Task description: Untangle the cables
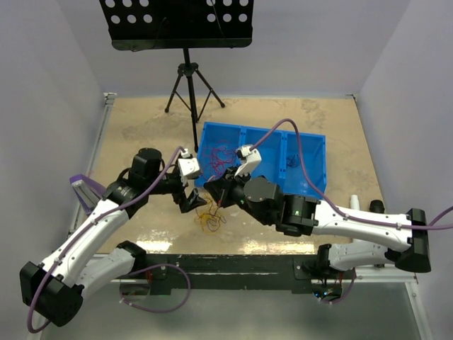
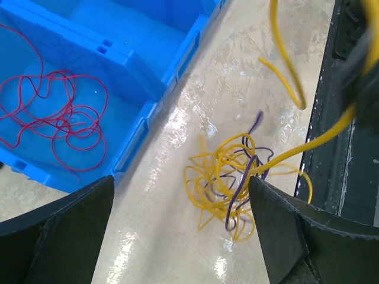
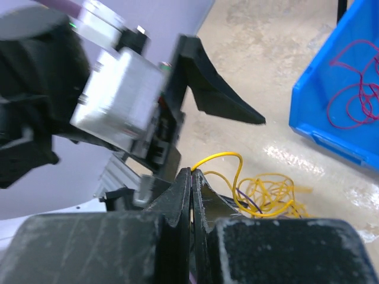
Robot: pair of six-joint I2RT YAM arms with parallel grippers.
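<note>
Top view: tan table (image 1: 141, 127), white walls, blue bin (image 1: 269, 145) around 2 o'clock, tangle (image 1: 211, 221) at 7 o'clock.
Left wrist: left gripper (image 2: 180, 179) spread wide, nothing in it, above the tangle; red wire (image 2: 56, 115) in bin.
Right wrist: right gripper (image 3: 191, 174) pinched tight on a yellow strand (image 3: 222, 155).

Cable tangle (image 1: 211, 221) on table (image 1: 141, 134) just before bin (image 1: 315, 168), w/ 2nd cable (image 1: 221, 154) inside it.
</note>
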